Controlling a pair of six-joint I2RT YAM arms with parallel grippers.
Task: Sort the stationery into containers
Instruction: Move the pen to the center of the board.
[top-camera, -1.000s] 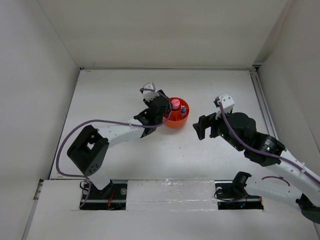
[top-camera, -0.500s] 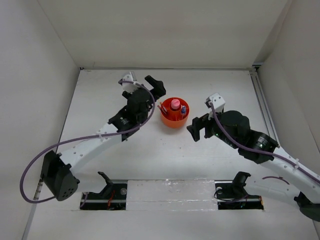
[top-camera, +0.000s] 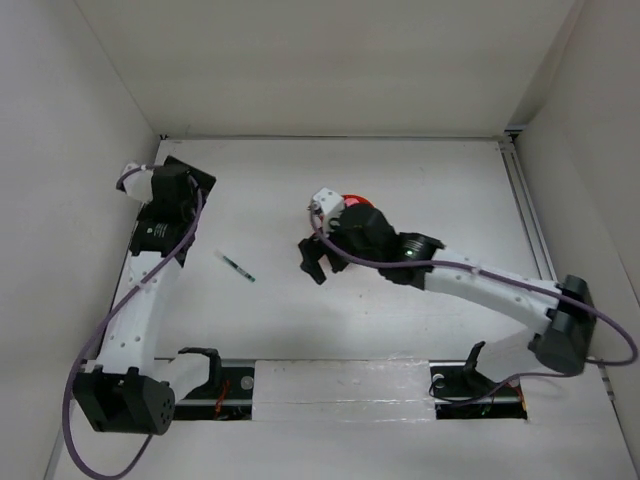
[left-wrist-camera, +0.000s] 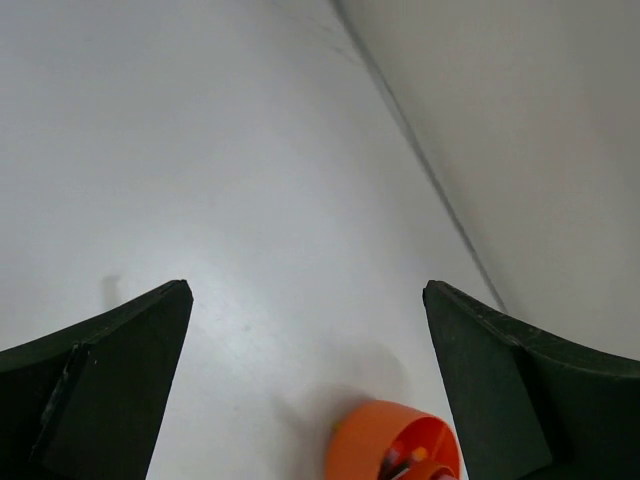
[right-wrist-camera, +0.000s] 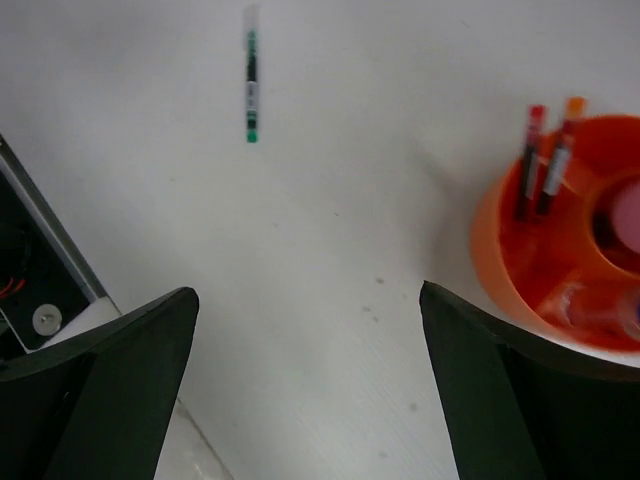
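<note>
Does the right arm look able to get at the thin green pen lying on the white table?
Likely yes: the open right gripper hovers near the thin green pen, and nothing visible lies between them.

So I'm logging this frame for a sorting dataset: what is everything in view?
green pen: one, green and white, flat on the table, apart from the organiser
organiser: one, orange, mid-table, partly hidden by the right arm from above
standing pens: two, red-tipped and orange-tipped, in an outer compartment
pink item: one, pink, central cup
clear item: one, see-through, outer compartment; too blurred to name
table: one, white
left gripper: dark, open, empty, far left
right gripper: dark, open, empty, beside the organiser
</note>
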